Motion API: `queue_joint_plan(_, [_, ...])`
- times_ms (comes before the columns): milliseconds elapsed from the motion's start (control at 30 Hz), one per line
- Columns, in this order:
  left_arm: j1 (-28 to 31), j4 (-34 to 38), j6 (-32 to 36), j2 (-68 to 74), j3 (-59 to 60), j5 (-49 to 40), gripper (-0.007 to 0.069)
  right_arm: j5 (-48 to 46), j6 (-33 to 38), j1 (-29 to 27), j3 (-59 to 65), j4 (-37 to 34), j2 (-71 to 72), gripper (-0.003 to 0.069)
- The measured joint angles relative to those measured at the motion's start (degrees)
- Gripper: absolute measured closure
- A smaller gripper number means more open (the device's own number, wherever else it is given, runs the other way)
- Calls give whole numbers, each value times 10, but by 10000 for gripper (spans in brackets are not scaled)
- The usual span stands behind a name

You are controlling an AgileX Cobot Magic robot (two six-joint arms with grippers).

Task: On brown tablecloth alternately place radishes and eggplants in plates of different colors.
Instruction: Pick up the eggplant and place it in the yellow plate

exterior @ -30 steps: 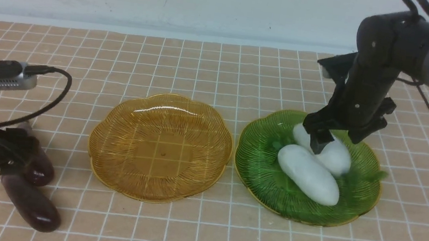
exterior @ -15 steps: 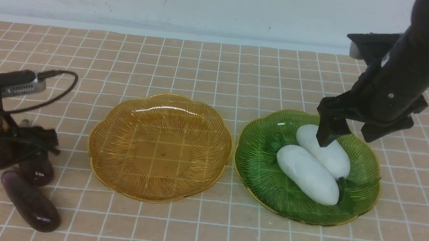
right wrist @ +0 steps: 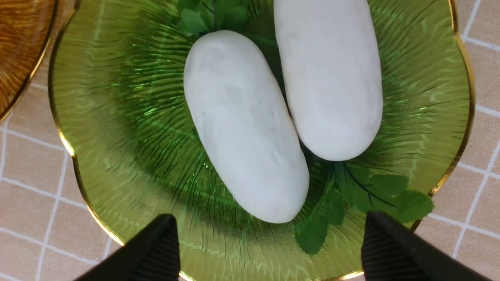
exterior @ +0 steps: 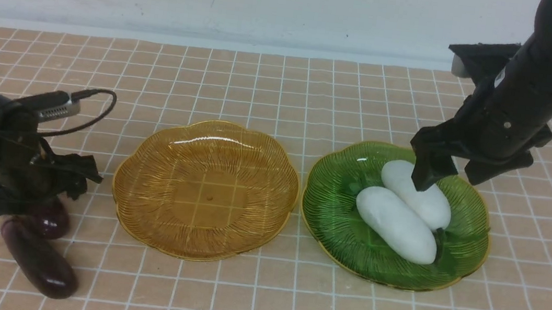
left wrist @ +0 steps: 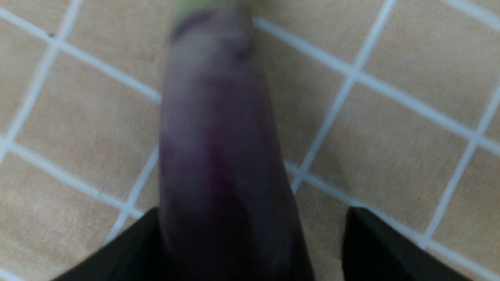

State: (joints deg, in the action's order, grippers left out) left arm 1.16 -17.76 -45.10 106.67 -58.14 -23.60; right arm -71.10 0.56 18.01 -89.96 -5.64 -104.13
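L gripper (exterior: pixel 28 196) wide open, empty, straddles far eggplant (exterior: pixel 51 219) near-left on cloth (exterior: pixel 284 87), long axis running betw its fingers (left wrist: pixel 129 253); amber plate (exterior: pixel 214 122) just right. R gripper (exterior: pixel 452 174) open, empty, above radishes (exterior: pixel 396 222)

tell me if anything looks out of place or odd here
Nothing spilled, broken or askew. Both radishes lie side by side in the green plate, leaves pointing opposite ways; the amber plate holds nothing, and both eggplants lie on the brown tablecloth.
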Motion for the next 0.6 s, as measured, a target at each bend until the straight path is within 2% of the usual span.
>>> queue_joint_plan(33, [0, 1, 0, 0, -1, 1, 114, 0, 0, 0, 0, 0, 0, 90])
queue_joint_plan(133, [0, 3, 10, -4, -7, -6, 274, 0, 0, 0, 0, 1, 0, 90])
queue_joint_plan(267, [0, 5, 25, -31, -21, -35, 345, 0, 0, 0, 0, 7, 0, 90])
queue_joint_plan(367, [-7, 33, 62, -90, -57, -69, 353, 1, 0, 0, 4, 14, 4, 90])
queue_joint_plan(433, [-36, 79, 125, -123, -96, -106, 353, 1, 10, 0, 23, 15, 23, 97])
queue_joint_plan(467, [-40, 84, 131, -125, -102, -112, 353, 1, 11, 0, 25, 15, 28, 98])
queue_joint_plan(533, [-81, 144, 190, -126, -129, -137, 353, 2, 20, 0, 52, 16, 59, 120])
queue_joint_plan(567, [-118, 196, 233, -118, -147, -150, 349, 2, 22, 0, 88, 16, 96, 158])
queue_joint_plan(600, [-134, 217, 250, -111, -155, -152, 344, 2, 22, 0, 96, 16, 105, 174])
